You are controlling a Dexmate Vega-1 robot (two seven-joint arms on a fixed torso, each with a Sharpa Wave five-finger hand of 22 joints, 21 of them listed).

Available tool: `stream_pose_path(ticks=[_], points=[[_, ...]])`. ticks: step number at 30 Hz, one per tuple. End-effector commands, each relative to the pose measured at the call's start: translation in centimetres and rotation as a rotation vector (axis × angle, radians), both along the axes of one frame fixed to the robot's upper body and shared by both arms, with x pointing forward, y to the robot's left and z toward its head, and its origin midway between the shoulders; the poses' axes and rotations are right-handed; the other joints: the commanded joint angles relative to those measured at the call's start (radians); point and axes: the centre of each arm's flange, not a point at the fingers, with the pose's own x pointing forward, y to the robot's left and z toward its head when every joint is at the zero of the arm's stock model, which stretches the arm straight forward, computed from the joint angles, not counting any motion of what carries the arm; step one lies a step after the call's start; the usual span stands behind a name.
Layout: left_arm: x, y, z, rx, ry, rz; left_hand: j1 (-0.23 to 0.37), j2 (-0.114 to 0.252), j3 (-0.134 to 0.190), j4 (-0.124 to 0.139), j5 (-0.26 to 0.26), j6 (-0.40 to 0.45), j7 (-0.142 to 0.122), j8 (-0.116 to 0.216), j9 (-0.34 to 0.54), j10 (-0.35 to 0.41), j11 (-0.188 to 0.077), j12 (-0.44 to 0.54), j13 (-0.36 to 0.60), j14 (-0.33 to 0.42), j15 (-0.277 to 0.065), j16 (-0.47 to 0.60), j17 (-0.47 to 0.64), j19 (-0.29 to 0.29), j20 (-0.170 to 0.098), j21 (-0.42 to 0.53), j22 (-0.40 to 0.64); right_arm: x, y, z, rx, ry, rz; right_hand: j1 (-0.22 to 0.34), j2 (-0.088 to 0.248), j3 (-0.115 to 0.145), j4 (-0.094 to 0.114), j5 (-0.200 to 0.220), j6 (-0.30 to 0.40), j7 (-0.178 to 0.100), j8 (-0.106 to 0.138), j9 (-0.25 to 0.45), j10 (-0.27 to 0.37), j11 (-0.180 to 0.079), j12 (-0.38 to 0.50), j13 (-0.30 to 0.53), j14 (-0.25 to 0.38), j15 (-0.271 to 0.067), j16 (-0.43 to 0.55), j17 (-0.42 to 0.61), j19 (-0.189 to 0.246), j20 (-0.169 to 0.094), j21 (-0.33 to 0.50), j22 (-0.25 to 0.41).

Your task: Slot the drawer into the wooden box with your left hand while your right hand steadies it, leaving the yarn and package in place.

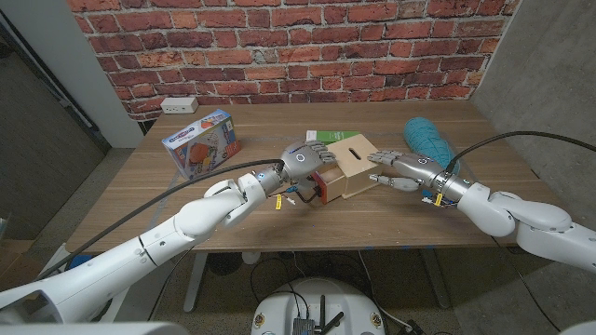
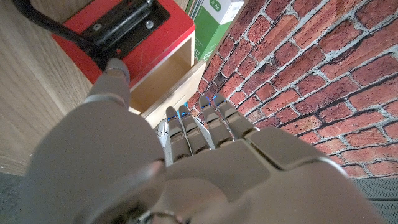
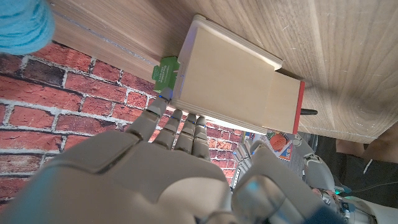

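Observation:
The wooden box (image 1: 357, 165) lies mid-table with its drawer (image 1: 322, 186) sticking partly out of its left end. The drawer's red front (image 2: 140, 34) carries a black handle (image 2: 121, 25). My left hand (image 1: 303, 162) hovers over that end, fingers (image 2: 199, 121) stretched along the box's top and thumb (image 2: 114, 71) touching the red front. My right hand (image 1: 399, 171) reaches the box's right end, its fingertips (image 3: 177, 118) against the wooden box (image 3: 227, 74). The red front (image 3: 301, 106) juts out on the left side. Teal yarn (image 1: 427, 139) lies behind the right hand, and the colourful package (image 1: 201, 143) lies to the left.
A green and white carton (image 1: 330, 138) lies just behind the box, close to the brick wall (image 1: 298, 42). A white power strip (image 1: 179, 104) sits at the table's back left corner. The table's front edge (image 1: 307, 246) runs just below both forearms.

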Motion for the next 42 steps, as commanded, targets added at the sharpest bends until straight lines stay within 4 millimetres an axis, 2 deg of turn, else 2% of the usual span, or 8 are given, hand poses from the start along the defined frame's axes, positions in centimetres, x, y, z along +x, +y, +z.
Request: stream_pose_path(ticks=[1, 12, 42], points=[[0.6, -0.6, 0.3, 0.020, -0.019, -0.018, 0.015, -0.001, 0.007, -0.004, 0.003, 0.023, -0.002, 0.007, 0.001, 0.011, -0.008, 0.008, 0.000, 0.005, -0.118, 0.008, 0.001, 0.001, -0.151, 0.003, 0.000, 0.0, -0.1, 0.2, -0.001, -0.004, 0.006, 0.006, 0.044, 0.003, -0.005, -0.001, -0.003, 0.000, 0.005, 0.003, 0.018, 0.007, 0.004, 0.003, 0.002, -0.025, 0.003, 0.004, -0.001, -0.052, 0.002, 0.003], [0.9, -1.1, 0.6, 0.031, -0.025, -0.034, 0.026, 0.002, 0.009, -0.003, 0.003, 0.034, -0.007, 0.009, 0.002, 0.022, -0.019, 0.009, 0.000, 0.011, -0.126, 0.009, 0.001, 0.004, -0.152, 0.003, 0.000, 0.3, -0.1, 0.4, -0.014, 0.010, 0.014, 0.004, 0.043, 0.002, -0.005, -0.002, 0.000, 0.001, 0.006, 0.003, 0.020, 0.005, 0.005, 0.003, 0.002, -0.031, 0.004, 0.006, 0.002, -0.056, 0.003, 0.003], [2.3, -2.2, 1.7, 0.042, -0.054, -0.074, 0.035, 0.003, 0.007, 0.002, 0.003, 0.055, -0.015, 0.011, 0.003, 0.043, -0.026, 0.010, 0.001, 0.021, -0.127, 0.009, 0.001, 0.009, -0.152, 0.004, 0.000, 0.6, -0.3, 0.6, -0.052, 0.008, 0.007, -0.002, 0.042, 0.002, -0.002, -0.002, 0.017, 0.008, 0.011, 0.003, 0.033, 0.008, 0.009, 0.004, 0.010, -0.029, 0.006, 0.008, 0.005, -0.064, 0.003, 0.003]])
